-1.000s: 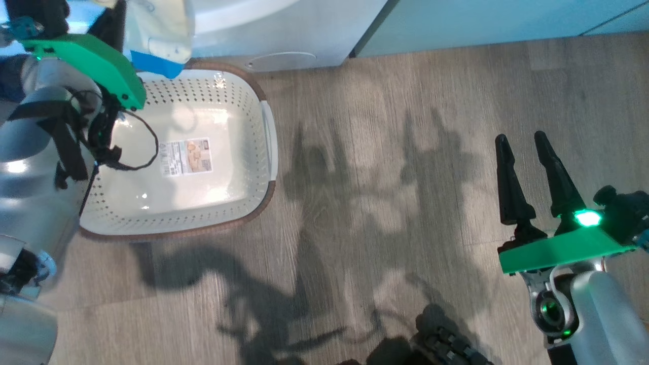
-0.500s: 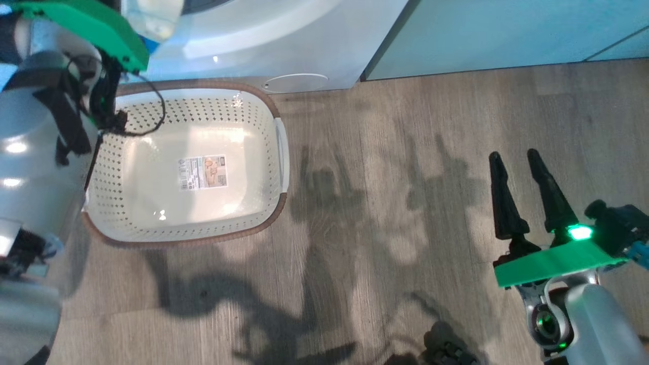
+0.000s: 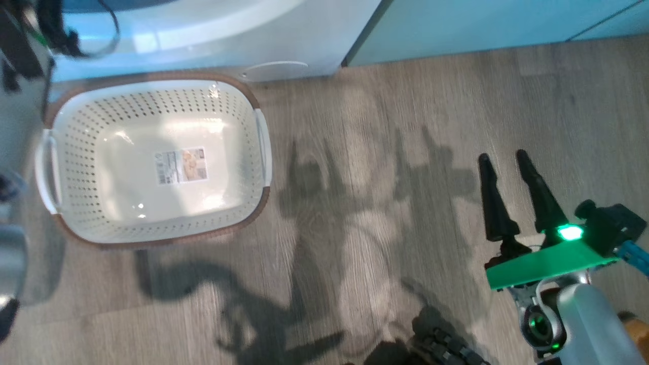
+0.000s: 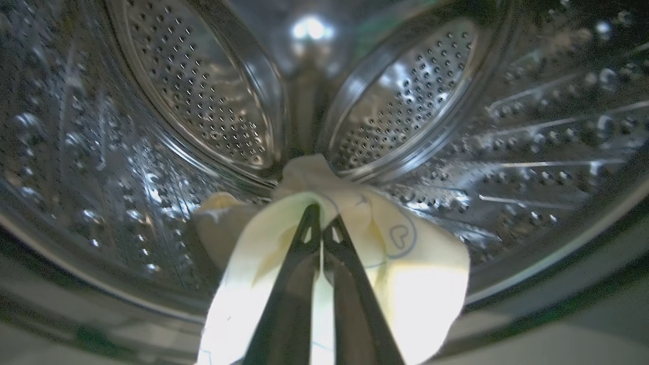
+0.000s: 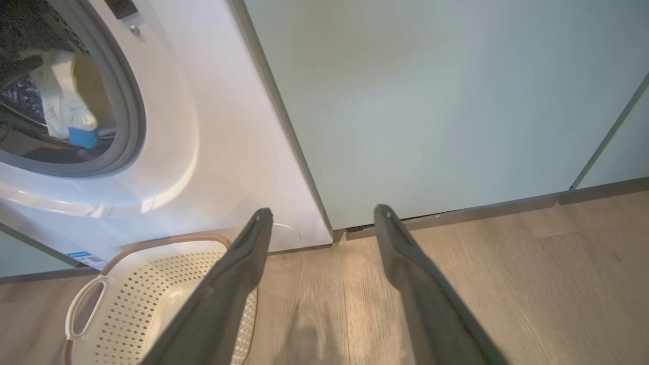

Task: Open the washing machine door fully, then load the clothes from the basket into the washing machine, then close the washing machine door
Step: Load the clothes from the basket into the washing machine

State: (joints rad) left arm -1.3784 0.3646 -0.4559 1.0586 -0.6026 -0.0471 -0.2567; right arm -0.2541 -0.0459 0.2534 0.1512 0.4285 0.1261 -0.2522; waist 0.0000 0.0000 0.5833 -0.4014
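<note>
In the head view, the basket (image 3: pixel 81 167) is seen at the left of the frame, bare down to the label on its base and set just below the washing machine (image 3: pixel 203 35) front. A knock from an arm drawing back is judged possible at such close quarters. The right gripper (image 3: pixel 503 156) is seen at the lower right over the wooden floor (image 3: pixel 380 152), its 2 fingers parted, nothing held or touched. In the left wrist view, the left gripper (image 4: pixel 322 218) is found inside the steel drum (image 4: pixel 203 101), its fingers pressed together at the centre of the frame and clamped on the clothes (image 4: pixel 421 274), pale yellow cloth draped toward the lower edge. Here the main risk is judged to lie: if the cloth is let go this near the mouth, a fold could be left over the lip and caught when the door is shut, or dragged back out on the fingers. In the right wrist view, the right gripper (image 5: pixel 324 213) is shown wide open and empty at the bottom centre, pointed at the foot of the pale teal cabinet (image 5: pixel 431 101). At the upper left the clothes (image 5: pixel 66 111) are seen inside the grey seal (image 5: pixel 134 116), a blue part low and close to it, so a trapped edge is to be watched for.
</note>
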